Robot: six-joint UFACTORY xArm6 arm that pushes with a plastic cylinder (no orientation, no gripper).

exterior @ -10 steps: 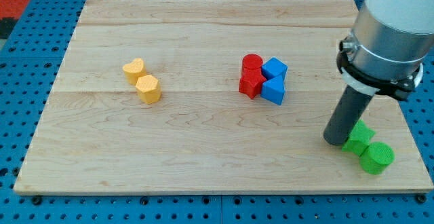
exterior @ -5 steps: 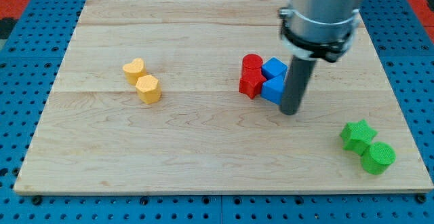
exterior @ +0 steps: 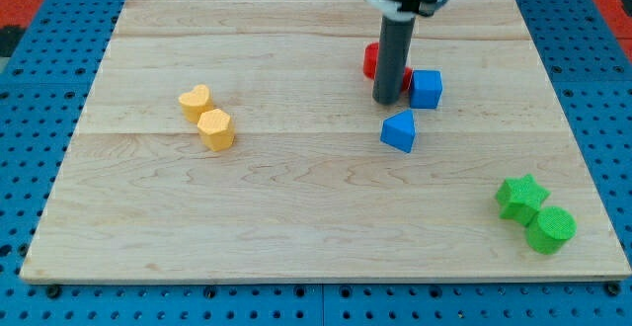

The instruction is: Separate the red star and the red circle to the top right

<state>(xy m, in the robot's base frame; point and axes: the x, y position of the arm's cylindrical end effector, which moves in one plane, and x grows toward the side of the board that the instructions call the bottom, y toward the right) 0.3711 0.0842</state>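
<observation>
My tip (exterior: 387,101) stands just below the view's centre top, in the middle of the red and blue blocks. The rod hides most of the two red blocks. One red piece (exterior: 370,60), rounded like the circle, shows at the rod's left. Another red piece (exterior: 406,78), probably the star, shows at its right, against a blue cube (exterior: 427,89). I cannot tell whether the two red blocks touch. A blue wedge-shaped block (exterior: 399,130) lies apart, just below and right of the tip.
Two yellow blocks, a heart (exterior: 195,101) and a hexagon (exterior: 215,128), touch at the view's left. A green star (exterior: 519,196) and a green cylinder (exterior: 549,229) touch at the bottom right, near the wooden board's (exterior: 296,227) edge.
My tip swept from the bottom right up and left through the cluster. The red blocks and the blue cube moved toward the view's top right. The blue wedge stayed behind, now apart.
</observation>
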